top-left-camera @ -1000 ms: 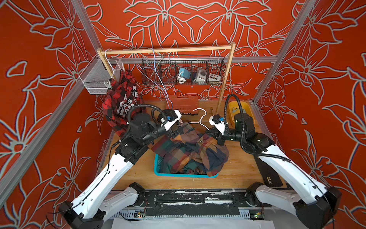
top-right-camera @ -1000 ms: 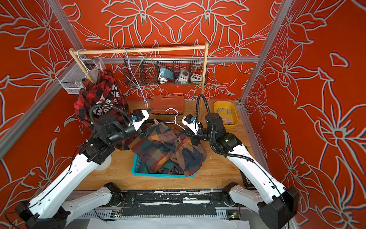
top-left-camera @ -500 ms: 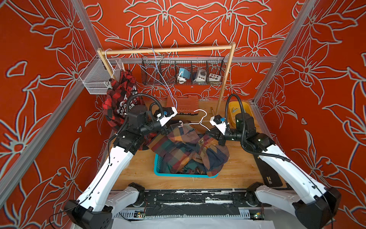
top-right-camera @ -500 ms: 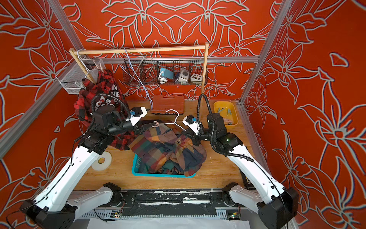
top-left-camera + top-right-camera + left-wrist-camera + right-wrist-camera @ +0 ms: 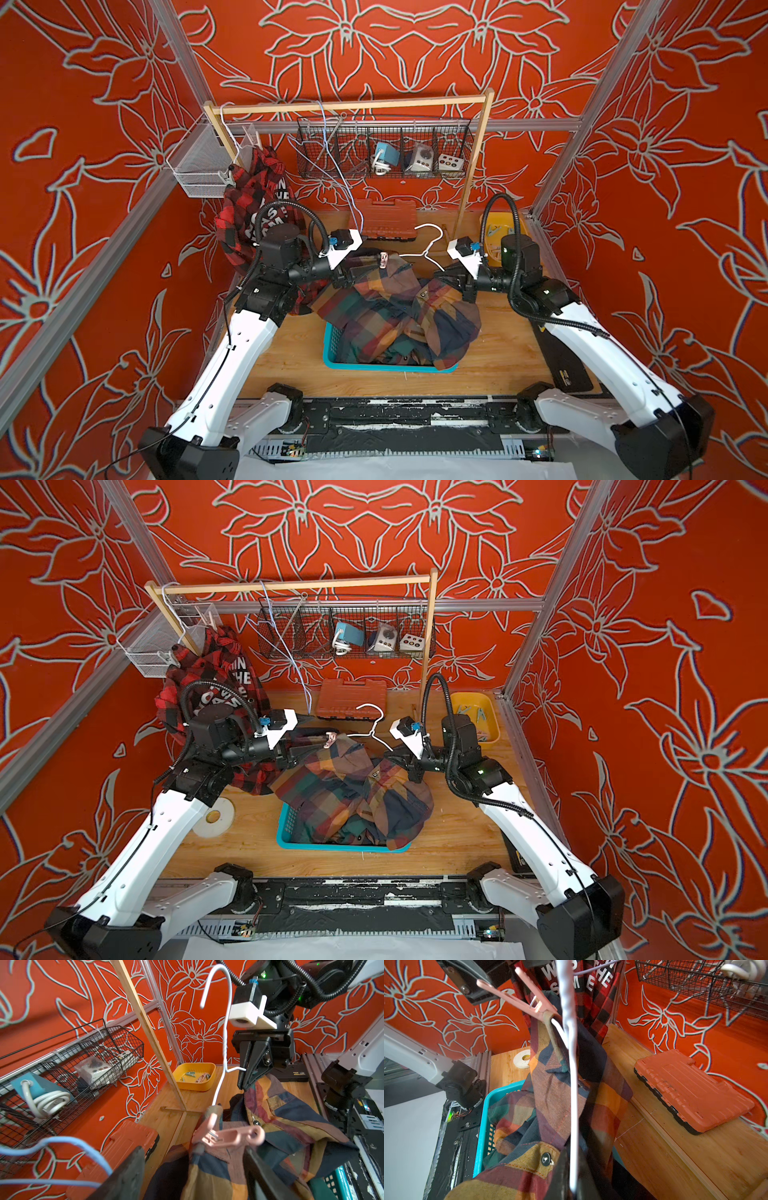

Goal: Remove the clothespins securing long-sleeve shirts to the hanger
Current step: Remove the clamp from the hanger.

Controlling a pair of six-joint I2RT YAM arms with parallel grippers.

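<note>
A dark plaid long-sleeve shirt (image 5: 395, 316) hangs from a white wire hanger (image 5: 428, 245) over a teal basket (image 5: 386, 368). A pink clothespin (image 5: 226, 1136) clips the shirt's shoulder to the hanger and shows in both top views (image 5: 330, 739). My left gripper (image 5: 193, 1178) is open, its fingers on either side of the shoulder fabric just short of the pin. My right gripper (image 5: 573, 1176) is shut on the hanger wire (image 5: 571, 1064) at the opposite shoulder. A red-and-black lettered shirt (image 5: 253, 199) hangs from the wooden rail (image 5: 353, 106).
A yellow tray (image 5: 473, 695) at the back right holds several loose clothespins (image 5: 200, 1077). An orange tool case (image 5: 386, 218) lies behind the hanger. A wire basket (image 5: 382, 153) hangs on the back wall. A white tape roll (image 5: 214, 816) lies left of the teal basket.
My left arm has drawn back to the left, uncovering the tape roll, and its gripper now sits at the pink clothespin. The right arm has shifted slightly to the right, and the hanger with it.
</note>
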